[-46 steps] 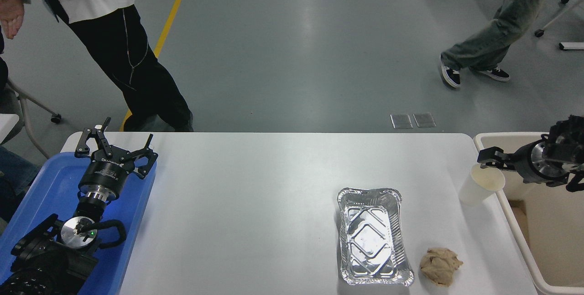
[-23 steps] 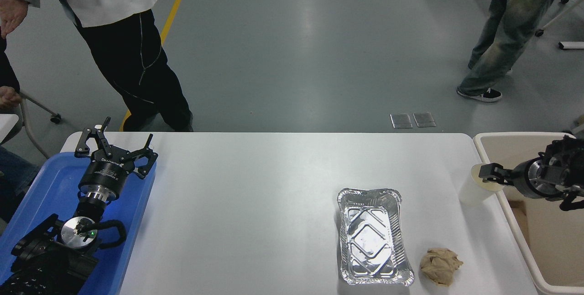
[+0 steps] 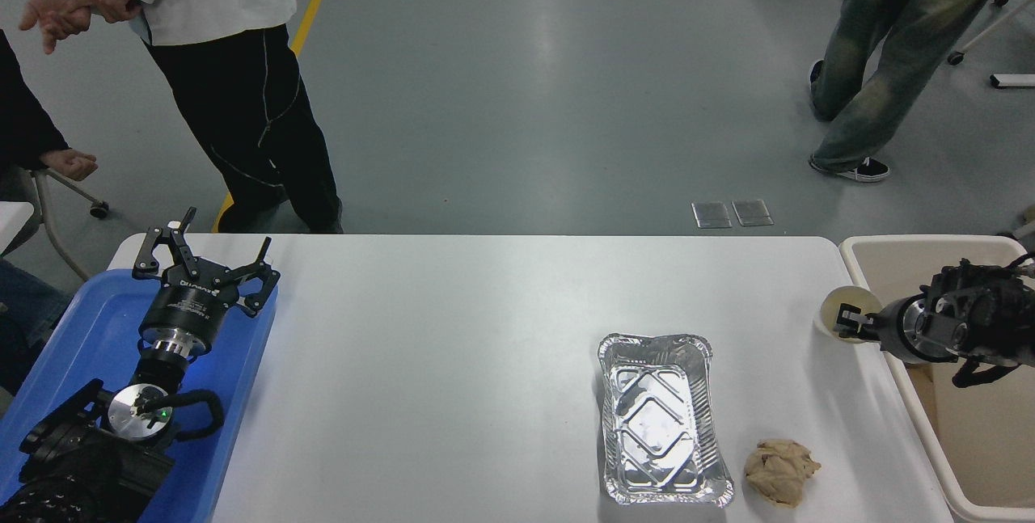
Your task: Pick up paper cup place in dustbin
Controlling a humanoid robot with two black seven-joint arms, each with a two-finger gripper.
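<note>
The paper cup (image 3: 838, 302) is small and white, and I look into its cream inside from above. It is at the table's right edge, just left of the dustbin (image 3: 897, 246), a large cream-beige bin with a thick rim. My right gripper (image 3: 848, 322) reaches in from the right across the bin's near-left rim and is shut on the cup's near rim. Whether the cup touches the table I cannot tell. My left gripper (image 3: 204, 258) is parked at the lower left with its fingers spread open and nothing in them.
A silver foil tray (image 3: 659, 418) and a crumpled tan paper wad (image 3: 780, 470) lie front right on the white table (image 3: 453, 361). A blue tray (image 3: 77, 345) sits under the left arm. People stand beyond the far edge at left and right.
The right gripper has turned and sunk a little, so the cup went from standing on the table with its side showing to tipped, its mouth towards me. The left arm has not moved. The people behind have shifted.
</note>
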